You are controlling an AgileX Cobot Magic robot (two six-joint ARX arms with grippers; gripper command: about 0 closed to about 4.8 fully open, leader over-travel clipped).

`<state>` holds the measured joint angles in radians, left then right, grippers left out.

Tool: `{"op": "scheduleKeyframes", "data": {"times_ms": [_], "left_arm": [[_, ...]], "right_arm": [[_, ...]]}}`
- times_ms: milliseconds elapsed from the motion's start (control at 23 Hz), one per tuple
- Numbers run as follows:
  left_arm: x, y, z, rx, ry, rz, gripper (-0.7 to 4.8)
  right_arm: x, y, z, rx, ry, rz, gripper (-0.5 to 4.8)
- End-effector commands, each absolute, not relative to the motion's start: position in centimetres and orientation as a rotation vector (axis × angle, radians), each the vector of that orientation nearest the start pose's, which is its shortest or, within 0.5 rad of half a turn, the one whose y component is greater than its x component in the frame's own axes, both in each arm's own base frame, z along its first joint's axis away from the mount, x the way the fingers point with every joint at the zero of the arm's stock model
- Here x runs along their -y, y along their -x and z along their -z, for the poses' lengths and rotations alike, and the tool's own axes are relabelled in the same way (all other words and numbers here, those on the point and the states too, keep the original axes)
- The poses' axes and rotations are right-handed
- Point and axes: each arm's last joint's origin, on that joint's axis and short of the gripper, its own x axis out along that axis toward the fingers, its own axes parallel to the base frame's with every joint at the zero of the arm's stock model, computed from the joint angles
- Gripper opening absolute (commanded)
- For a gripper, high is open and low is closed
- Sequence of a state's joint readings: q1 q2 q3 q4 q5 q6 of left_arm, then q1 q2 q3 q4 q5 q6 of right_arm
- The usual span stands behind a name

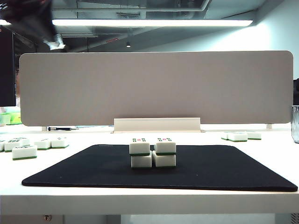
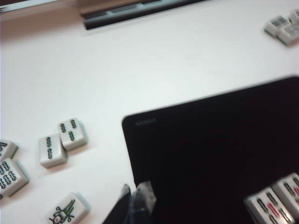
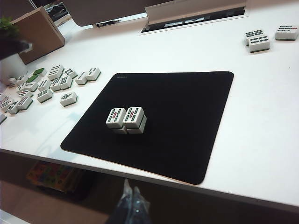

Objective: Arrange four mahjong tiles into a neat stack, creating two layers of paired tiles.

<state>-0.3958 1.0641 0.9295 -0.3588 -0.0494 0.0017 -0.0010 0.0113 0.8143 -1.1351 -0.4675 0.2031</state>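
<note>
The stack (image 1: pixel 153 152) stands in the middle of the black mat (image 1: pixel 224 168): four mahjong tiles, two on two, white with green bands. The right wrist view shows the stack (image 3: pixel 125 119) from above, its two top faces side by side. Only those top tiles (image 2: pixel 275 200) show in the left wrist view, at the picture's edge. My left gripper (image 2: pixel 135 192) is shut and empty, raised over the mat's (image 2: pixel 210 140) corner; in the exterior view it is a dark blur (image 1: pixel 55 43) high at the left. My right gripper (image 3: pixel 131 189) is shut and empty, off the table's near edge.
Loose tiles lie left of the mat (image 1: pixel 24 148) (image 3: pixel 46 84) (image 2: pixel 63 142) and a few at the back right (image 1: pixel 240 136) (image 3: pixel 257 41). A grey divider panel (image 1: pixel 156 86) stands behind the table. A cardboard box (image 3: pixel 39 30) sits at the far left.
</note>
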Motion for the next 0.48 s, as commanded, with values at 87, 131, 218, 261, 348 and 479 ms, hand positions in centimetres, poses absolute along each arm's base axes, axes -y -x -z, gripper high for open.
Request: {"op": "scheduleKeyframes", "data": {"times_ms": [87,131,218,261,348,479], "left_arm": [[6.6,-19.1,-29.2,-0.378,-0.058,0.287,-0.06],[5.7,-18.1,-28.0,-0.339,-0.046,0.264,-0.06],[4.8,-17.0,-26.7,-0.302,-0.034,0.235,-0.06],[4.4,-16.5,-26.2,-0.287,-0.030,0.220,-0.06],[3.6,-15.5,-25.0,-0.260,-0.022,0.188,-0.06],[2.5,-14.2,-22.5,-0.220,-0.004,0.131,-0.06]], "right_arm": [[-1.3,3.1,-29.5,-0.349,-0.268,-0.434,-0.01],[-1.3,3.1,-29.5,-0.349,-0.268,-0.434,-0.01],[-1.3,3.1,-29.5,-0.349,-0.268,-0.434,-0.01],[-1.3,3.1,-29.5,-0.349,-0.268,-0.434,-0.01],[-1.3,3.1,-29.5,-0.349,-0.268,-0.433,-0.01],[-1.3,3.1,-29.5,-0.348,-0.269,-0.434,-0.01]]}}
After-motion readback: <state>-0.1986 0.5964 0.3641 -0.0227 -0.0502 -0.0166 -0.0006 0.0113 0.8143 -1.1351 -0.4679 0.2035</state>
